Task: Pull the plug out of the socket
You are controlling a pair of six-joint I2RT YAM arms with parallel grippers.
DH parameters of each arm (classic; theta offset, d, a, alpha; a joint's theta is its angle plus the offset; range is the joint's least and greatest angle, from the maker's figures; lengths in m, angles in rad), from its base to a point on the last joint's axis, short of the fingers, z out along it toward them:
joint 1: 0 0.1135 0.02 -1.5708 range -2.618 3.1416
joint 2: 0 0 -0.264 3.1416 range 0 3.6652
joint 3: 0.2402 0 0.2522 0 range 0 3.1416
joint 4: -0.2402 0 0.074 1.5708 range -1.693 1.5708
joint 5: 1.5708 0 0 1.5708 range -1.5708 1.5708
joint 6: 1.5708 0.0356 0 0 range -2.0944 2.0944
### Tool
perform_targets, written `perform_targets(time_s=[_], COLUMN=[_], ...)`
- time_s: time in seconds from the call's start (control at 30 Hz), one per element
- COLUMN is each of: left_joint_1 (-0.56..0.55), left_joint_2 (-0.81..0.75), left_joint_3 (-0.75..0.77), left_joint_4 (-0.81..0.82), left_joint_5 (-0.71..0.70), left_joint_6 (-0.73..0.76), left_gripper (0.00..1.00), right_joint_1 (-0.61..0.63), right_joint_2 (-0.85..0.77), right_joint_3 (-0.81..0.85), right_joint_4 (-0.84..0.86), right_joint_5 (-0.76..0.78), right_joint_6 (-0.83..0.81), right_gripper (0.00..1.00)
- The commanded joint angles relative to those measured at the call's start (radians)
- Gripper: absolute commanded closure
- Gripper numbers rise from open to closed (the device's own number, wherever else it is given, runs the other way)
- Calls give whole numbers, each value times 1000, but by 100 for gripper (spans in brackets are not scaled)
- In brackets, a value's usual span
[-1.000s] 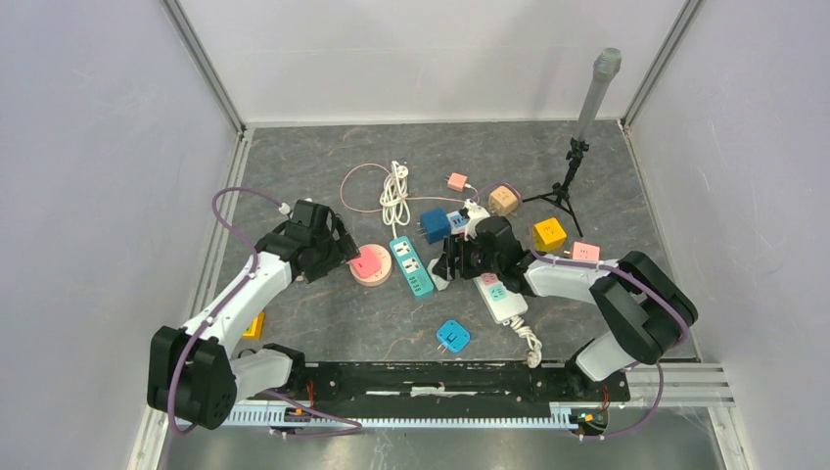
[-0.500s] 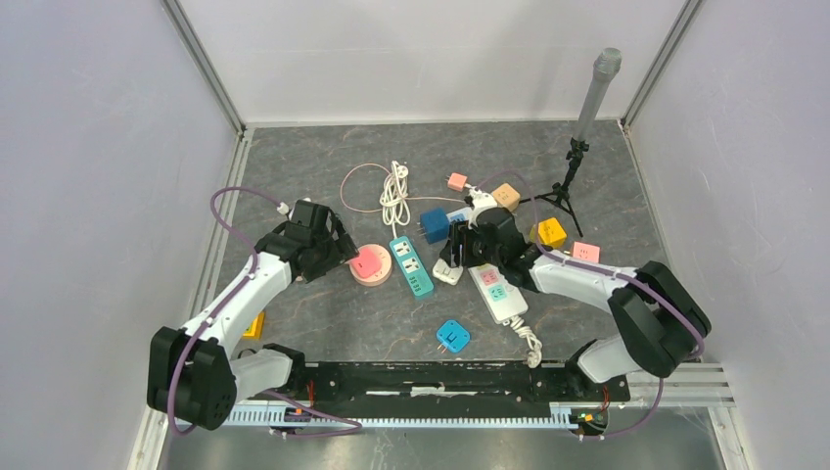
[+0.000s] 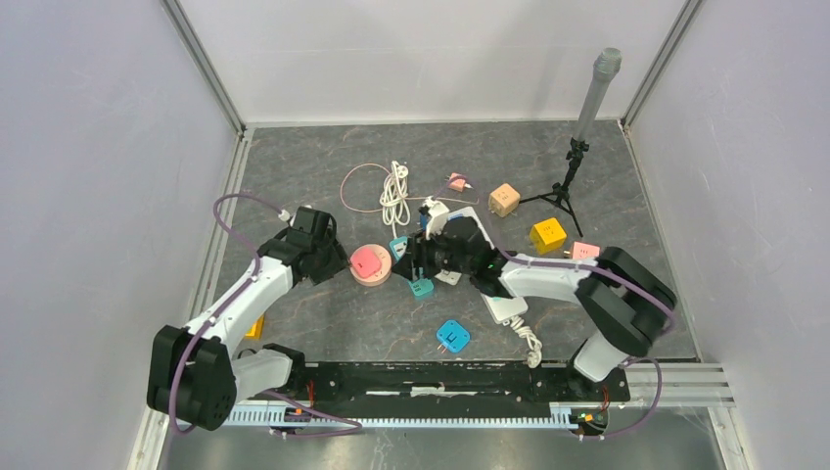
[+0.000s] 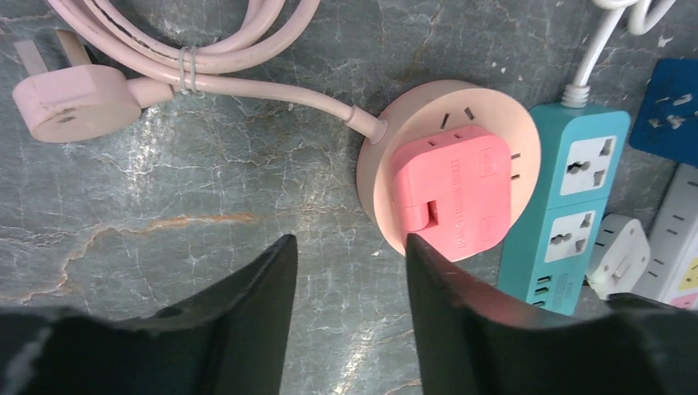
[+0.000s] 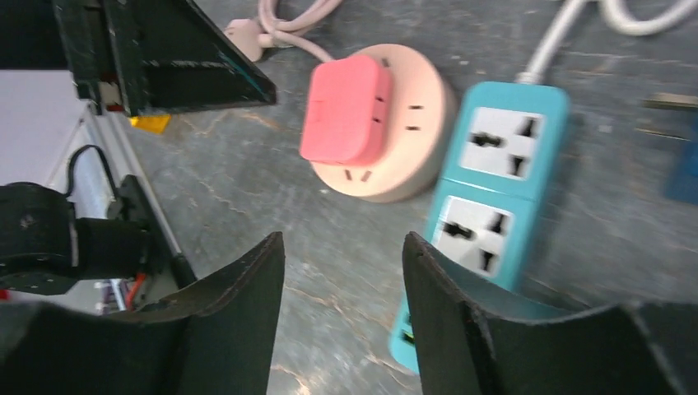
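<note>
plug [image 4: 457, 191] seated in round pink socket [image 4: 428, 103], flat on counter [image 4: 206, 189]. left pincer [image 4: 348, 240] wide open, empty, one fingertip just beside socket rim, the other clear of it. right pincer [image 5: 342, 239] also spread, empty, near socket's opposite side, above teal strip [image 5: 494, 189] lying just beside socket.

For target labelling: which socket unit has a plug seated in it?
The round pale-pink socket, carrying the square coral-pink plug; the teal rectangular power strip beside it shows empty outlets.
</note>
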Motion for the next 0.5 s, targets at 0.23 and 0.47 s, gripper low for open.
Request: perform_targets(time_s=[0.23,0.47], left_joint_1=[5,5], left_joint_2=[39,64], left_joint_3=[-94,-121], left_joint_4=[148,226], left_joint_5=[-8,43], left_joint_6=[-27,-53], left_gripper=[60,62], right_joint_1=[51,54], right_joint_2=[235,325], right_joint_3=[226,328], right_joint_4=[132,50], right_joint_5=[48,35], right_joint_6=[77,93], right_gripper=[53,51])
